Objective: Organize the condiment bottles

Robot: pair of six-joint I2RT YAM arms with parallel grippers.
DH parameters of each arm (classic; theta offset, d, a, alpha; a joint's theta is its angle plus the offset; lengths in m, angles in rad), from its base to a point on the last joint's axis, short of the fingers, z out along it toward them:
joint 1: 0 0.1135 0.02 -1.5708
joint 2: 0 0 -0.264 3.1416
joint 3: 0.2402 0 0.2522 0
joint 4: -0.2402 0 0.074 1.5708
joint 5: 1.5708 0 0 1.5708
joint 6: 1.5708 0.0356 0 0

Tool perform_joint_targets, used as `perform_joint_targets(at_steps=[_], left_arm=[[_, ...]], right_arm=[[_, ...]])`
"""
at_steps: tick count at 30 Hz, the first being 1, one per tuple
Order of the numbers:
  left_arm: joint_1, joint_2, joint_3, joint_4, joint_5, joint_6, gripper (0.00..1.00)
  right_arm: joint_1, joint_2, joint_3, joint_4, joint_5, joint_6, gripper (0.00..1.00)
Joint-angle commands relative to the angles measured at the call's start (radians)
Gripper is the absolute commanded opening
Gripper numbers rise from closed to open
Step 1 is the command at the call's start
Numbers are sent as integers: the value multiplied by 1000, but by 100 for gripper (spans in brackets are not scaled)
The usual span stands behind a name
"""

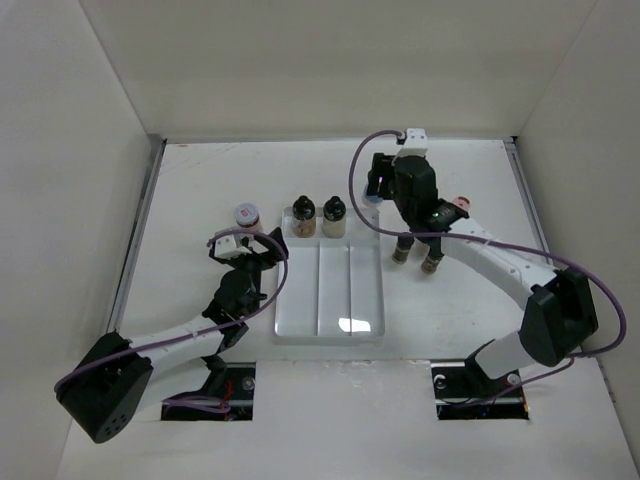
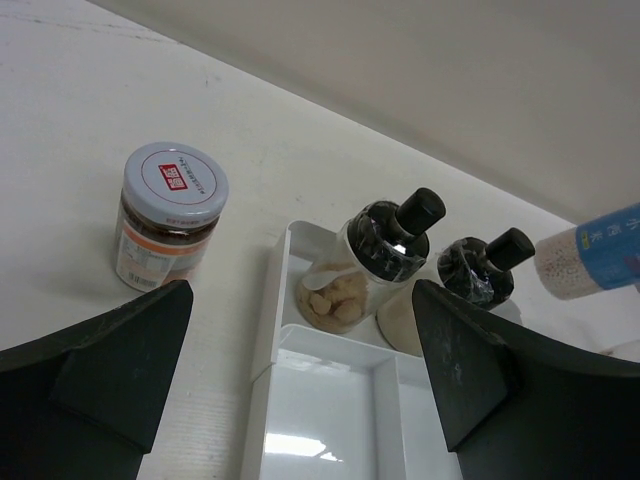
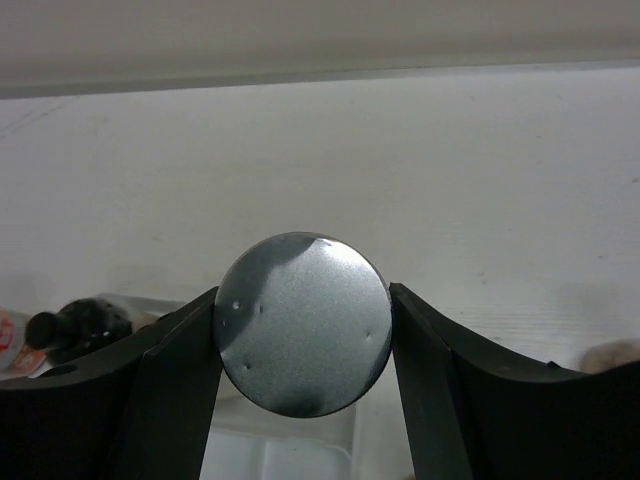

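I see the silver-cap bottle (image 3: 303,335) pinched between the two fingers of the right gripper (image 3: 304,300). Each finger presses on one side of the cap, so this gripper is closed on the bottle. The cap faces the wrist camera, and the body behind it is hidden from me there.

From above, the right gripper is at about 1 o'clock from the middle of the tray (image 1: 330,330), over its far right corner. The left wrist view shows a blue-label bottle (image 2: 590,255) with white grains, tilted, in the air at that same corner. I cannot tell surely whether it is the same bottle.

Inside the tray, at its 12 o'clock end, stand the left black-cap bottle (image 1: 303,217) and the right black-cap bottle (image 1: 334,216), upright and just beside each other. The left one holds pale chunks.

A white-lid jar (image 1: 247,215) stands upright on the table (image 1: 200,180), outside the tray, at about 10 o'clock from its middle.

The left gripper (image 2: 300,300) is at 9 o'clock from the tray, near the jar. Its fingers stand wide apart and hold nothing.

At about 3 o'clock from the tray, two small bottles (image 1: 401,250) stand under the right arm. A pink-cap bottle (image 1: 460,205) is near them, farther to the right.
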Motion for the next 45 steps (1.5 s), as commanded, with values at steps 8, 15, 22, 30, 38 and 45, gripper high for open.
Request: perform_joint_targets(at_steps=[8,15,22,30,38,45], left_arm=[[28,-18,-5,12,9,-26,93],[54,-12,25,-89,-36,-29,94],[84,15,61,-183,-65,-67,94],[84,-2,139,-307,-143,-64,94],[146,83,353,-579,-185,-52,95],[249,319,539,-694,-51,-41,94]], right_arm=[[62,42,-37,146,-37,37,48],[67,120,-78,182,-77,43,49],[85,138,-106,203,-52,45,72],[108,-62,-236,233,57,82,100],[172,-344,-520,348,94,149,99],[245,-461,-613,426,84,165,37]])
